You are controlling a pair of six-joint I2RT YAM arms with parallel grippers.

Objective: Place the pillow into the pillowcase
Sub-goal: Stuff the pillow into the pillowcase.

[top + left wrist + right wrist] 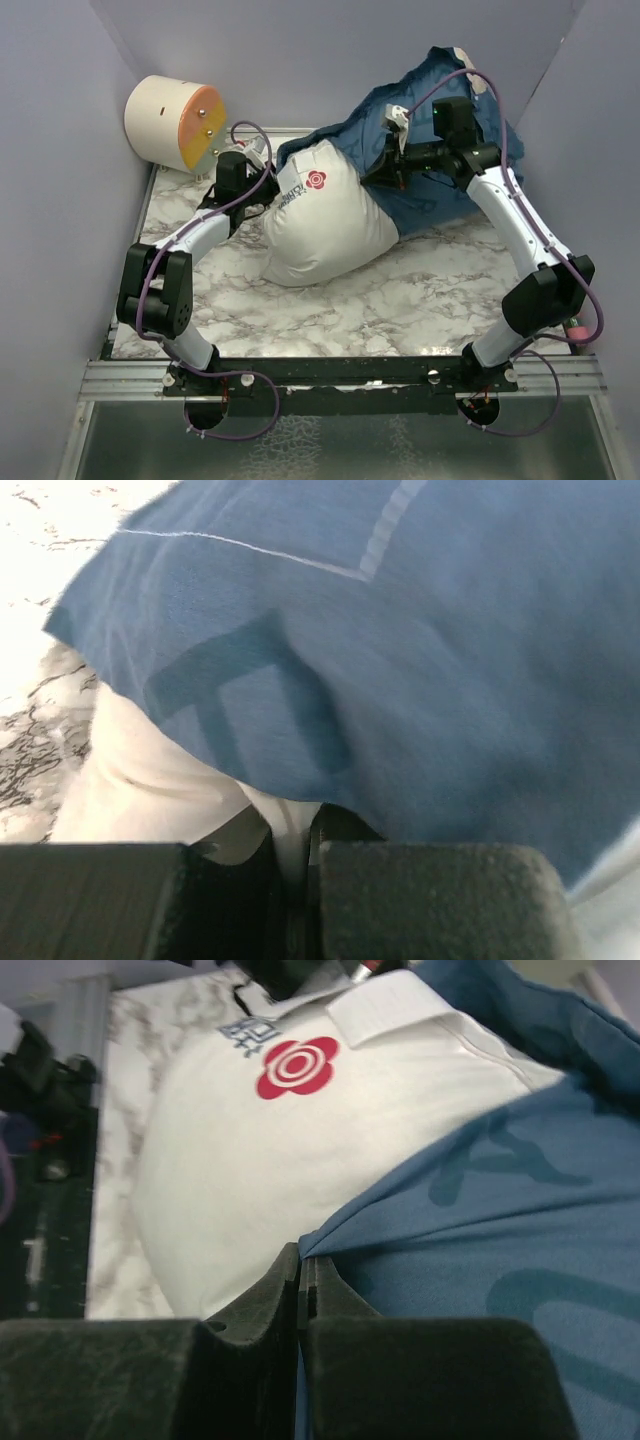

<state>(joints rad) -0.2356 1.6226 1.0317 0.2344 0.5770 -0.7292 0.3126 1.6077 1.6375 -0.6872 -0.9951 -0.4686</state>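
The plump white pillow (325,225) with a red flower label (297,1067) lies in the middle of the marble table. Its far right end is tucked under the blue pillowcase (440,190), whose darker letters show in the right wrist view (500,1210). My left gripper (268,180) is at the pillow's far left corner. In its wrist view the left gripper (295,830) is shut on a pinch of white pillow cloth, just under the blue pillowcase (400,660). My right gripper (385,170) is shut on the pillowcase's open hem, seen close in the right gripper's (303,1265) own view.
A cream cylinder with an orange face (172,122) lies at the far left corner. Grey walls close in the table (400,300) on the left, back and right. The pillowcase bunches up against the back right wall.
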